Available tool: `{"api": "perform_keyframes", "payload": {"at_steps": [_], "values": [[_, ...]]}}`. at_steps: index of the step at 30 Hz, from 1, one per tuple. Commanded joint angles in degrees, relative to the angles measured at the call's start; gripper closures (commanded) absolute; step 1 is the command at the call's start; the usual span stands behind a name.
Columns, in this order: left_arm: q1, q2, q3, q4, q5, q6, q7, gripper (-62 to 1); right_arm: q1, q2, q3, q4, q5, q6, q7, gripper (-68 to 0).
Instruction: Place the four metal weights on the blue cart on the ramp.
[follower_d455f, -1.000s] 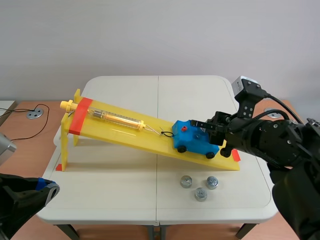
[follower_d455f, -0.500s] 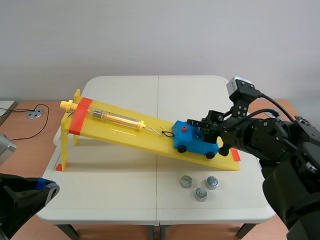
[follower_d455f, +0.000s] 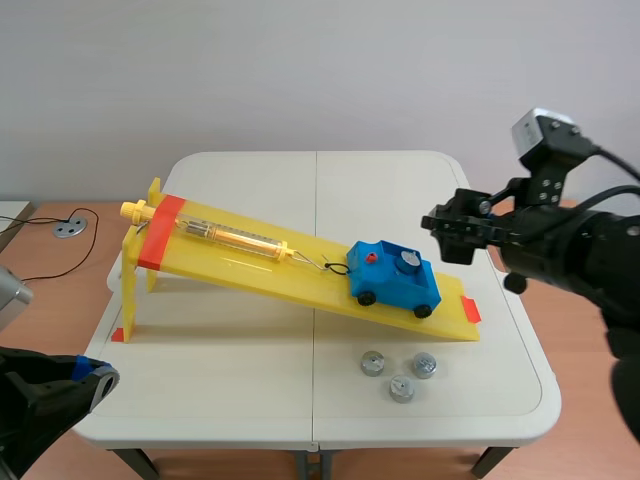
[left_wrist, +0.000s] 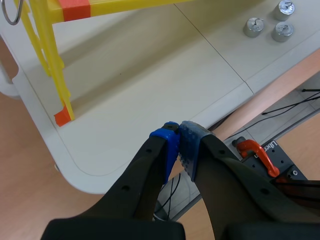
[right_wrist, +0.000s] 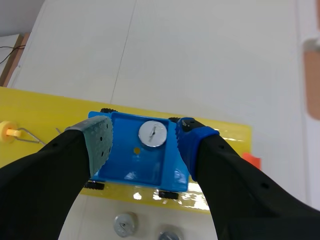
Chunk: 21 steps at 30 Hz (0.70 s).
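Observation:
The blue cart (follower_d455f: 393, 282) sits low on the yellow ramp (follower_d455f: 250, 262), hooked to a spring scale (follower_d455f: 235, 238). One metal weight (follower_d455f: 407, 259) lies in its tray. Three more weights (follower_d455f: 373, 363) (follower_d455f: 424, 365) (follower_d455f: 401, 388) stand on the table in front of the ramp's low end. My right gripper (follower_d455f: 455, 235) hangs open above and to the right of the cart. In the right wrist view the gripper (right_wrist: 145, 137) is open high over the cart (right_wrist: 122, 162), with the weight (right_wrist: 153, 134) below and untouched. My left gripper (left_wrist: 179, 142) is shut on nothing off the table's near left corner.
The ramp's tall legs (left_wrist: 50, 65) stand at the table's left. A cable and round puck (follower_d455f: 68, 228) lie on the brown side surface. In the left wrist view the loose weights (left_wrist: 253, 27) sit far ahead. An orange clamp (left_wrist: 255, 152) is under the table edge.
My right gripper has let go of a weight in the cart's tray and risen up and to the right, away from the cart. The left arm has not moved.

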Motion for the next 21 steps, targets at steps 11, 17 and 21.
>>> {"api": "perform_keyframes", "payload": {"at_steps": [11, 17, 21], "values": [[-0.5, 1.2, -1.0, 4.3, -4.2, -1.8, -4.8, -4.0, -13.2, 15.8, 0.5, 23.3, 5.6, 3.5, 2.7, -29.5], [-0.5, 1.2, -1.0, 4.3, -4.2, -1.8, -4.8, -4.0, -18.5, 19.4, 0.1, 24.8, 3.2, 3.5, 2.1, -29.5], [-0.5, 1.2, -1.0, 4.3, -4.2, -1.8, -4.9, -4.0, -18.8, 19.3, -2.7, 22.8, -0.3, 3.5, 4.4, -29.5]]}}
